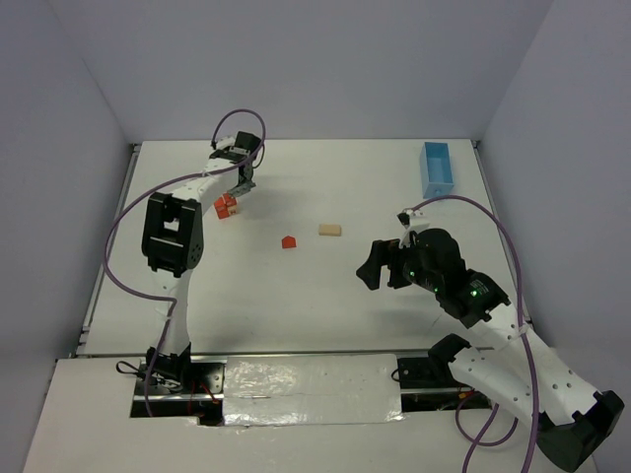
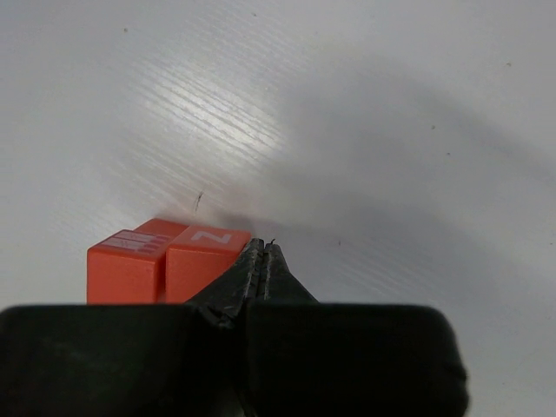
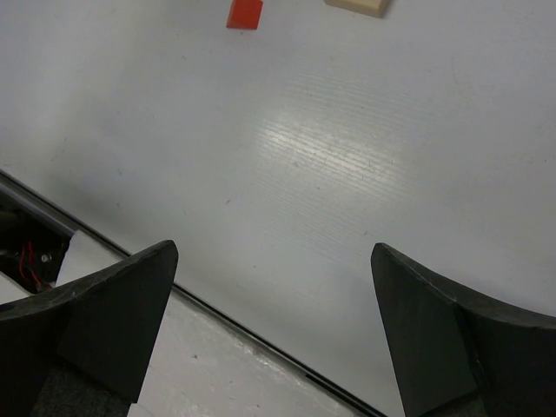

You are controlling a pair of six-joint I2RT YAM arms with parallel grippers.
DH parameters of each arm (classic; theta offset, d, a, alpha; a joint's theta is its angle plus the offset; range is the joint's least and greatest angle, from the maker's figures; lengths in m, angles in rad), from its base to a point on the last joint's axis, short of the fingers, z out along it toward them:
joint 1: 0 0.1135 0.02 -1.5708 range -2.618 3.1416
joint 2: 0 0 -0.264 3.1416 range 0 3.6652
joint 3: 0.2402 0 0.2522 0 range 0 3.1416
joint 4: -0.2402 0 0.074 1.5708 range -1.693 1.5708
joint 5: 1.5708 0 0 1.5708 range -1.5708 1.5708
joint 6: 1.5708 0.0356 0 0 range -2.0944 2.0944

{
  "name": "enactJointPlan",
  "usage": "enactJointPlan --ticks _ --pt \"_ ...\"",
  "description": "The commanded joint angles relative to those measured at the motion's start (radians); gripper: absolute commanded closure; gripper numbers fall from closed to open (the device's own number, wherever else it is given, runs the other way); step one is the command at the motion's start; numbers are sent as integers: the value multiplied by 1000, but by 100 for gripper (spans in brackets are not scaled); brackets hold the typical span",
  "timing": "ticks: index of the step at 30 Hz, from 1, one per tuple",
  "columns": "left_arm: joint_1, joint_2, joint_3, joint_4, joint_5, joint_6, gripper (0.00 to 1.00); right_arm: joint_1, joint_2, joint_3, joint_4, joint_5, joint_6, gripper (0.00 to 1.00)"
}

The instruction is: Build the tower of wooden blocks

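Two touching red-orange cubes (image 2: 165, 261), one marked Z, just left of my clenched, empty left fingers (image 2: 263, 271), my right fingers (image 1: 373, 266) released wide, white surface (image 1: 296, 315), pale walls (image 1: 296, 69)

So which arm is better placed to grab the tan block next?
Right. The right arm has its jaws wide open, with the tan block in its wrist view. The left arm has its jaws shut beside two red-orange blocks, farther away.

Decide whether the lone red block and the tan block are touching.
Apart. The top view shows bare table between the lone red block and the tan block.
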Motion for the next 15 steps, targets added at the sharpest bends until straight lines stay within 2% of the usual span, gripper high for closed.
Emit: enactJointPlan --ticks 1,15 --pt "3 -64 -10 14 -31 -23 100 10 1 -2 50 -5 -17 0" --pt "2 -87 -53 37 -7 -17 100 14 7 -2 51 -5 -17 0"
